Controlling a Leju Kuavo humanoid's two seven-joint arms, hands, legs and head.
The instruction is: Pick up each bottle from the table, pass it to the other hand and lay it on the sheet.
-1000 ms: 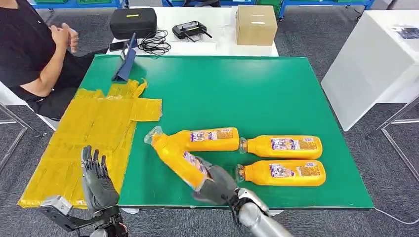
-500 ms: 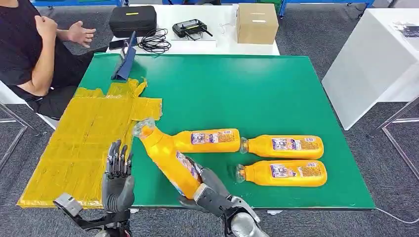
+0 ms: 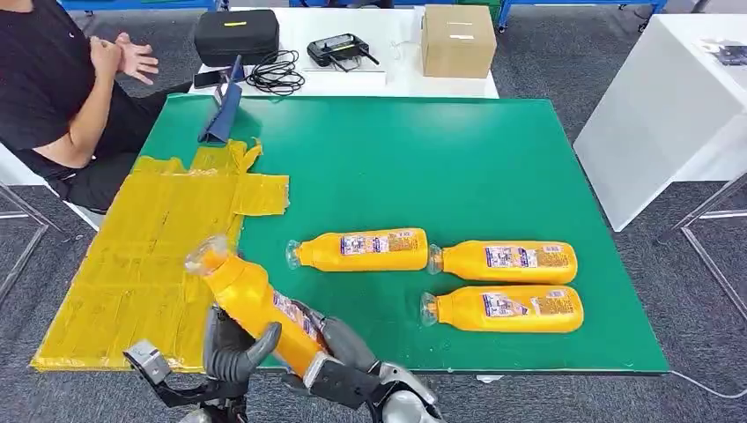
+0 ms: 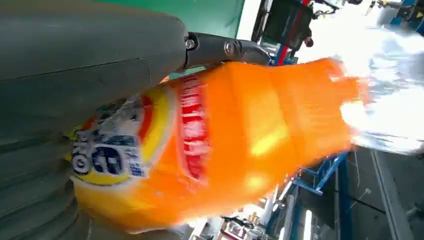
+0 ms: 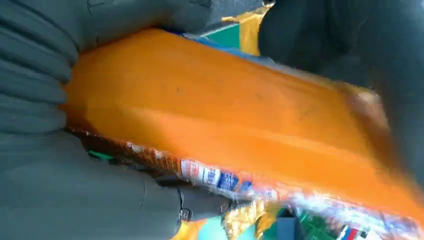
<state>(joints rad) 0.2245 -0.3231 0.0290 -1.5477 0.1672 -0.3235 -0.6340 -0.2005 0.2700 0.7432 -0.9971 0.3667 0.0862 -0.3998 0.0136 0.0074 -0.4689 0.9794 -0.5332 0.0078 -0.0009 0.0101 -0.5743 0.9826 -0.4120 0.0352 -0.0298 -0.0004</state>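
Bottle [image 3: 251, 304] in both hands, blurred label lettering perhaps "PRO"

Glossy orange plastic bottle [image 3: 255, 304] with a printed paper-like label and a clear, shiny wrapped cap. Crinkled yellow sheet [image 3: 150, 256], possibly taped plastic film. Smooth matt green table [image 3: 423, 167]. Matt brown cardboard box [image 3: 457, 41]. Matt grey hands, plastic-looking.

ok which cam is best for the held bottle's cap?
Head view: the bottle shows whole, clear cap over the sheet. Left wrist view shows the cap overexposed; right wrist view shows just blurred orange body.
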